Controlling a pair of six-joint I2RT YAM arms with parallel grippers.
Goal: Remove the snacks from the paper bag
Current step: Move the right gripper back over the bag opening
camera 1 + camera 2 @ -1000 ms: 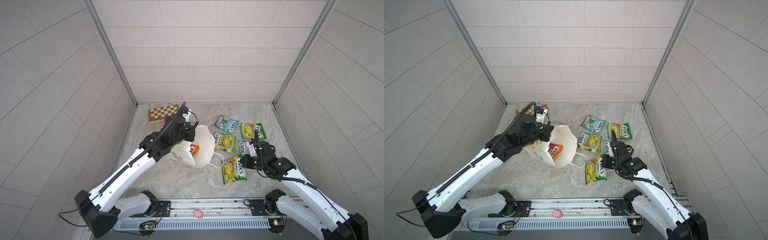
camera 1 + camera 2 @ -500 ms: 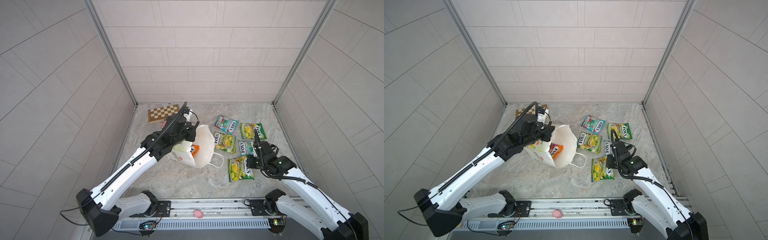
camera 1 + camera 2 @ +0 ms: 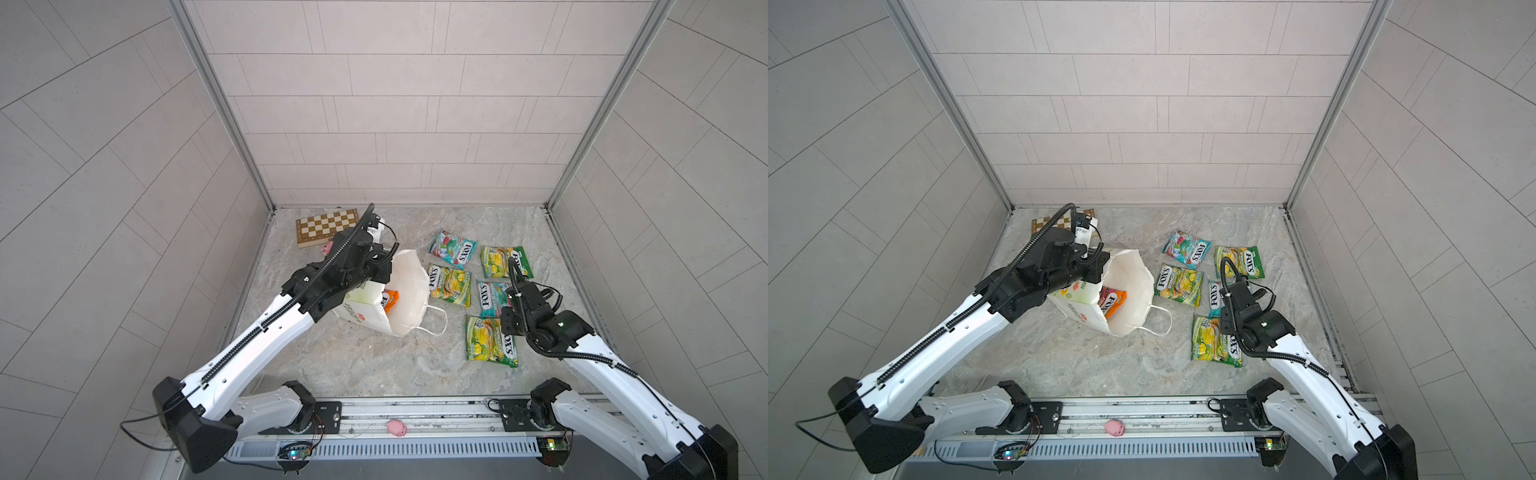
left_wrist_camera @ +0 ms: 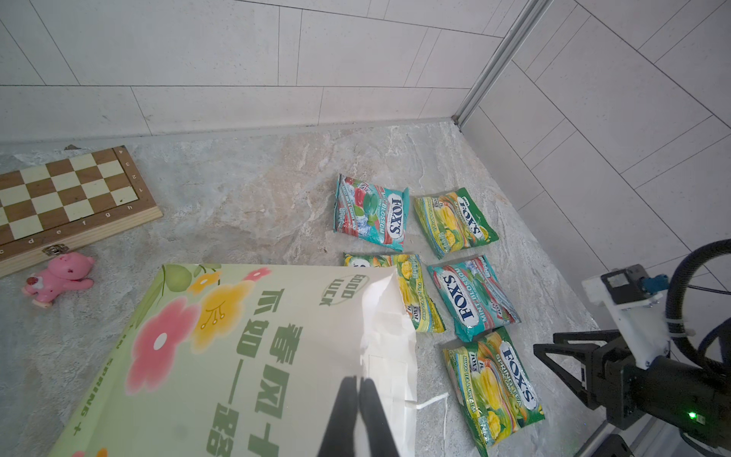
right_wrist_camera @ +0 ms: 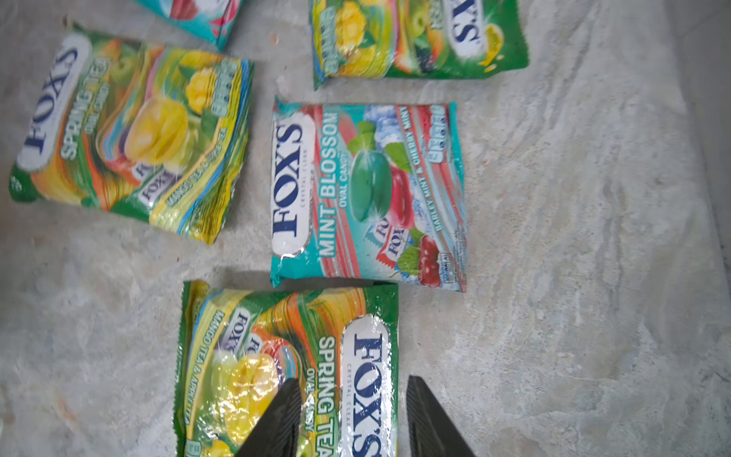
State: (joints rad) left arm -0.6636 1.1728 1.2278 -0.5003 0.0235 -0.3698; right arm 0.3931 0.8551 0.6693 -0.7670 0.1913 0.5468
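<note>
The white paper bag (image 3: 409, 291) lies tipped over on the stone floor with its mouth toward the right. The left gripper (image 4: 358, 385) pinches its upper rim, jaws closed on the paper. An orange FOX'S packet (image 3: 1113, 302) shows inside, half hidden by the bag's near wall. Five more packets lie flat to the right of the bag. The nearest, a yellow-green Spring Tea packet (image 5: 285, 368), sits under the right gripper (image 5: 352, 380), whose jaws stand apart astride its label, gripping nothing. Just beyond it lies a teal Mint Blossom packet (image 5: 368, 194), partly covered by the right wrist in both top views. A chessboard (image 3: 326, 226) fills the far left corner. Beside it is a pink toy (image 4: 59, 277), mostly behind the left arm from above. A pink toy pig (image 3: 397, 428) rests on the base rail.
</note>
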